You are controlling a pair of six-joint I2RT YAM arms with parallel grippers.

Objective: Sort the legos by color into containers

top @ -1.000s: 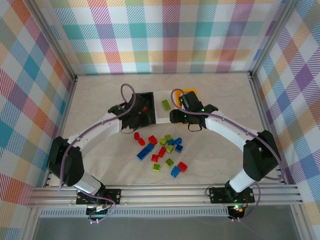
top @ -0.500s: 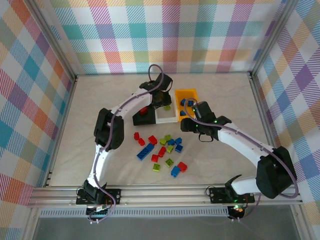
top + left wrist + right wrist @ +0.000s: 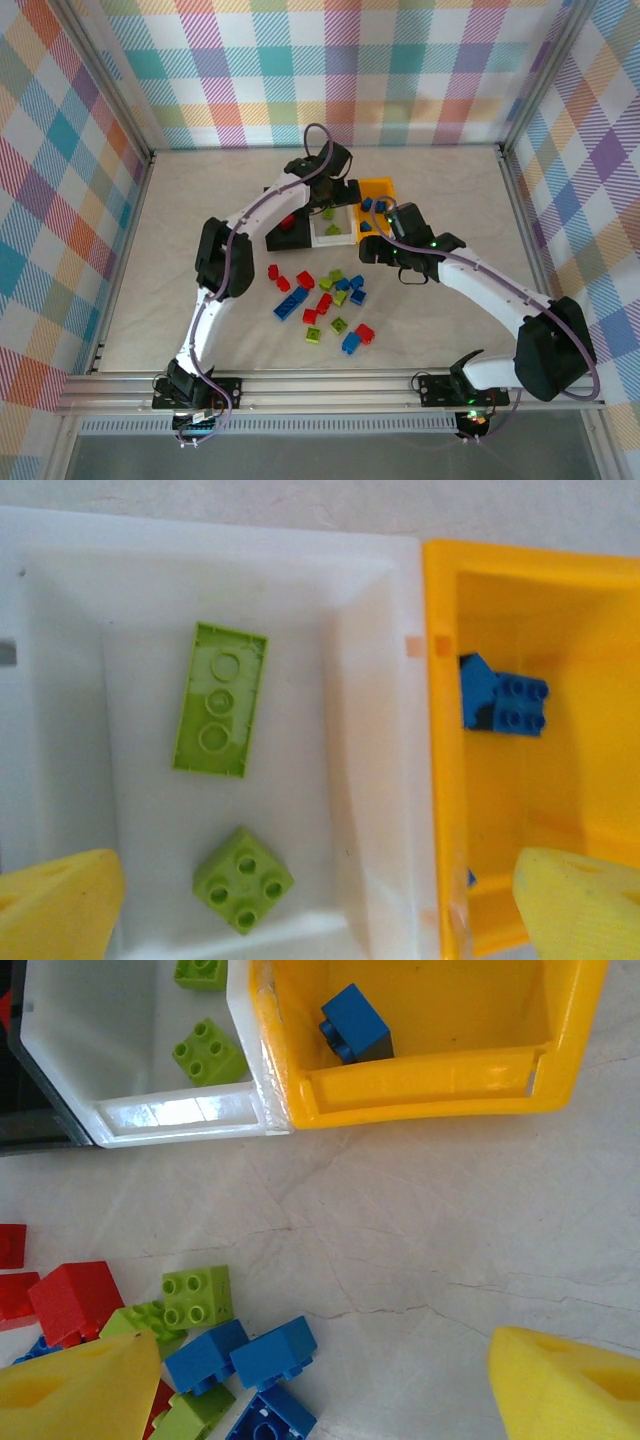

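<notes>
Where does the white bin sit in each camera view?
Top external: white bin just above centre.
Left wrist: white bin across the left and middle.
Right wrist: white bin in the top-left corner.
Shared landmark: orange-yellow bin adjoining its right side.

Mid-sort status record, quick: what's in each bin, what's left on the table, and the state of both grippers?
white bin: long lime green brick, square lime green brick
orange-yellow bin: blue bricks
black bin: red brick
loose pile: red, blue and lime green bricks mixed on the table
left gripper: open, empty, above the white and orange-yellow bins
right gripper: open, empty, above the table beside the loose pile
</notes>
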